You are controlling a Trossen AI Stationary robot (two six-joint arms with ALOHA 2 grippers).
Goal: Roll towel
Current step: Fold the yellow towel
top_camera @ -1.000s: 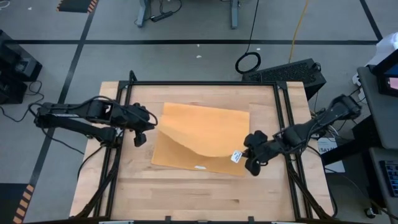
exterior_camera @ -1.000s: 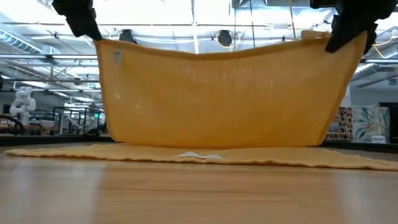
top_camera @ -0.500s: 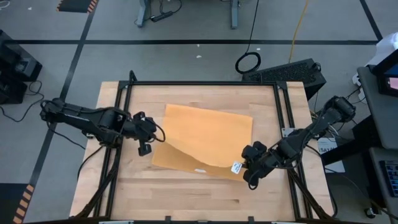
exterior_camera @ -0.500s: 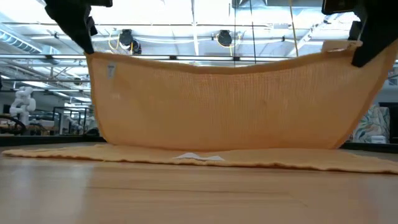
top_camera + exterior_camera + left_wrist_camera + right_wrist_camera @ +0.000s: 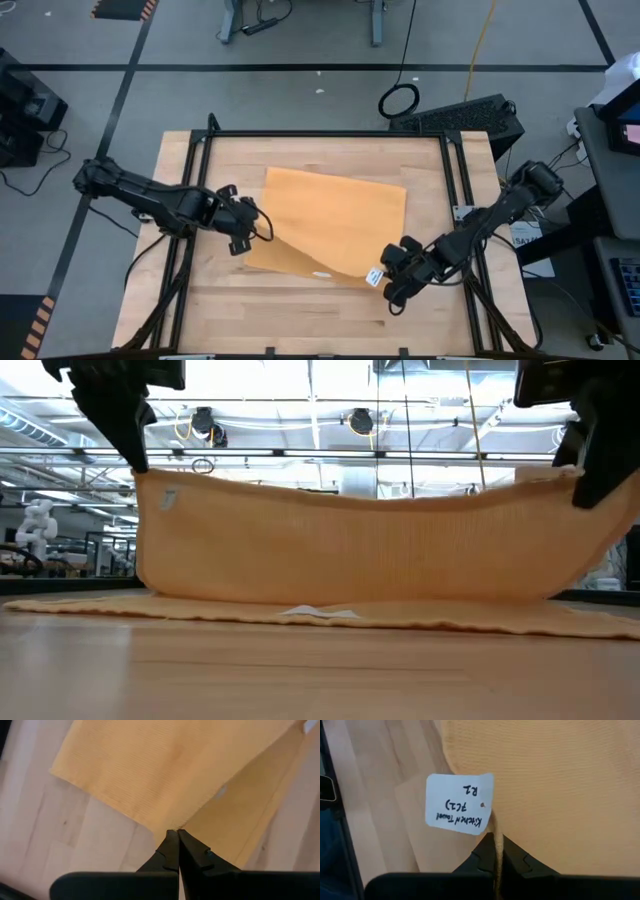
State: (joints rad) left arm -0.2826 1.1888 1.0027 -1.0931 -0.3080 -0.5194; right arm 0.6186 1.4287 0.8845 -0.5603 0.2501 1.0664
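The mustard-yellow towel [image 5: 335, 215] lies on the wooden table [image 5: 320, 320], and its lifted edge is doubled back over the part that lies flat. My left gripper [image 5: 243, 238] and my right gripper [image 5: 388, 288] are each shut on one end of that edge. In the low view the lifted cloth [image 5: 350, 545] hangs between them, sagging in the middle, and its fold rests on the lower layer [image 5: 330, 615]. A white paper label [image 5: 460, 802] hangs beside my right gripper [image 5: 496, 851]. My left gripper pinches a corner of the towel [image 5: 167, 822] between its two shut fingers, which slant down from the table's left. That corner is lifted clear, and the cloth falls away from it to the table. My right gripper pinches the towel's other lifted corner [image 5: 496, 827], right beside the white label, between its two shut fingers. They slant down from the table's right. The corner is held off the table, and the edge runs slack toward the left gripper.
Black frame rails run along the table's left side [image 5: 190, 215] and right side [image 5: 458, 200]. Bare wood lies between the towel and the near edge. A black box [image 5: 460, 115] sits beyond the far right corner.
Both grippers have gone down and toward the near edge, carrying the held edge farther over the flat layer. The hanging cloth now stands lower, and the part on the table has stayed where it was.
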